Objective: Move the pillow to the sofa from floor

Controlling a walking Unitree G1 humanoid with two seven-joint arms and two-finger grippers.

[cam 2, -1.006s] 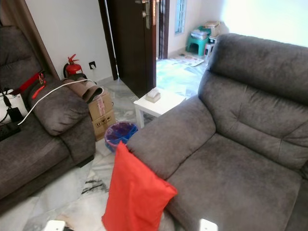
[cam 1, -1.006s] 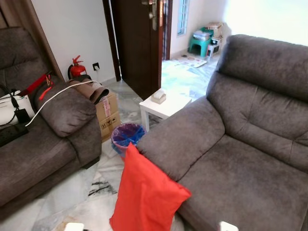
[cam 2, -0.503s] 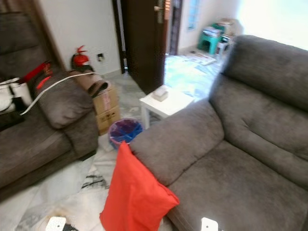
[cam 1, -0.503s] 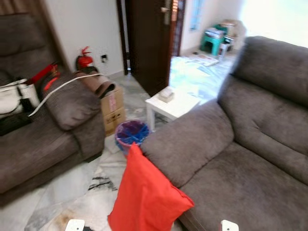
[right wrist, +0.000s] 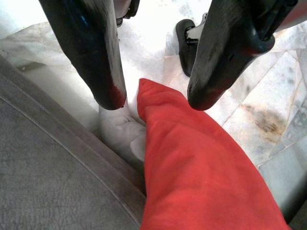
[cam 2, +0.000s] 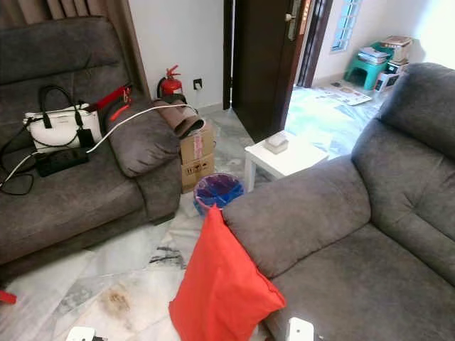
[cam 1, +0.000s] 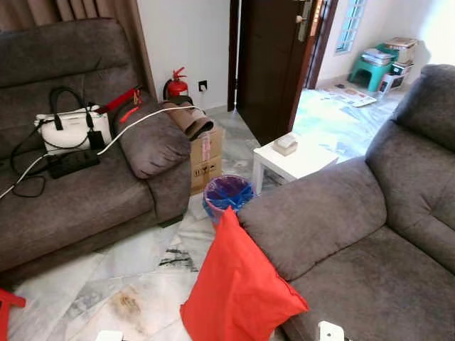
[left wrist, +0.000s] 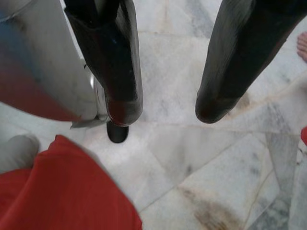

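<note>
The red pillow (cam 1: 238, 288) stands on edge on the marble floor (cam 1: 135, 284), leaning against the front of the grey sofa (cam 1: 341, 234) on the right, just below its armrest, near the robot. Beyond it are a blue bin (cam 1: 227, 193), a small white table (cam 1: 291, 162) and a cardboard box (cam 1: 205, 155); a second sofa (cam 1: 78, 192) on the left carries a white handbag (cam 1: 72, 128).

The step in hand looks like the approach and reach for the pillow, with nothing lifted yet. To do it well, the robot should probably bend low, bring a gripper over the pillow's upper corner or top edge, and pinch a good fold of fabric rather than the very tip, since a soft cushion is likely to sag or slip. Lifting it clear of the armrest before swinging right onto the seat would avoid snagging.

The right gripper (right wrist: 151, 96) hangs above the pillow's corner, its two fingers (right wrist: 93, 57) spread wide, holding and touching nothing. The left gripper (left wrist: 165, 108) hangs over bare floor with the pillow's edge beside it; its fingers are also spread apart and empty.
</note>
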